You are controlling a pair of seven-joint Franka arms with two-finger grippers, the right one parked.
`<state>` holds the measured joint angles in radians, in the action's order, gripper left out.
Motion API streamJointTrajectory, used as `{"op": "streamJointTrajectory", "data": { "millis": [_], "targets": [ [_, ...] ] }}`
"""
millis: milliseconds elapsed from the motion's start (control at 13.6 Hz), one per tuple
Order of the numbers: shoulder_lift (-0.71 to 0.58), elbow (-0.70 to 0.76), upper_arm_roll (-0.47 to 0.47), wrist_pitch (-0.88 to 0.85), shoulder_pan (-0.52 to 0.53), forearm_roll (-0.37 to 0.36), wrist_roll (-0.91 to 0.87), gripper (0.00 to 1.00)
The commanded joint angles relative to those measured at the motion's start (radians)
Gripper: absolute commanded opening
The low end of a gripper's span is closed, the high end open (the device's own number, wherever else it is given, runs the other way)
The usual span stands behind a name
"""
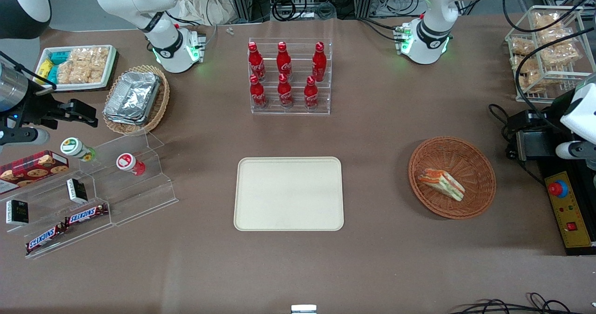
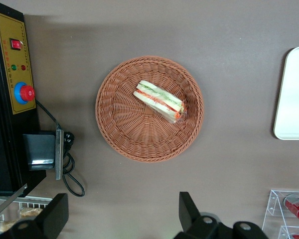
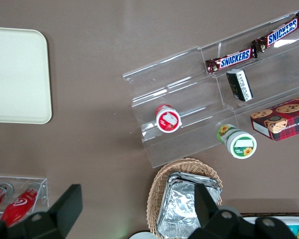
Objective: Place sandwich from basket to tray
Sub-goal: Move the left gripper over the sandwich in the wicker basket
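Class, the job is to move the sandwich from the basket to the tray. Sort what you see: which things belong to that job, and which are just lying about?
Belong to the job:
- sandwich, lying in the basket
- basket
- tray, bare
- gripper, open, above the table beside the basket

Just lying about:
- cola bottles in a clear rack
- foil containers
- Snickers bars
- cookie box

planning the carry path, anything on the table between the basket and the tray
Nothing: in the front view only bare brown table separates the basket from the tray. The gripper is high up to the right of the basket, fingers open.
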<state>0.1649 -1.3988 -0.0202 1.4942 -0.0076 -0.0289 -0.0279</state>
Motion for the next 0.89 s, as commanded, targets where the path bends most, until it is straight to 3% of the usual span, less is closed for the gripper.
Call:
{"op": "streamJointTrajectory", "data": {
  "millis": [0,516,811],
  "targets": [
    [-0.012,-0.015,0.014,-0.008,-0.015,0.012,-0.003,0.99],
    [0.056,0.000,0.006,-0.009,-0.022,0.006,0.014,0.99],
    [0.036,-0.066,0.003,-0.051,-0.025,0.016,-0.001,0.99]
  ]
}}
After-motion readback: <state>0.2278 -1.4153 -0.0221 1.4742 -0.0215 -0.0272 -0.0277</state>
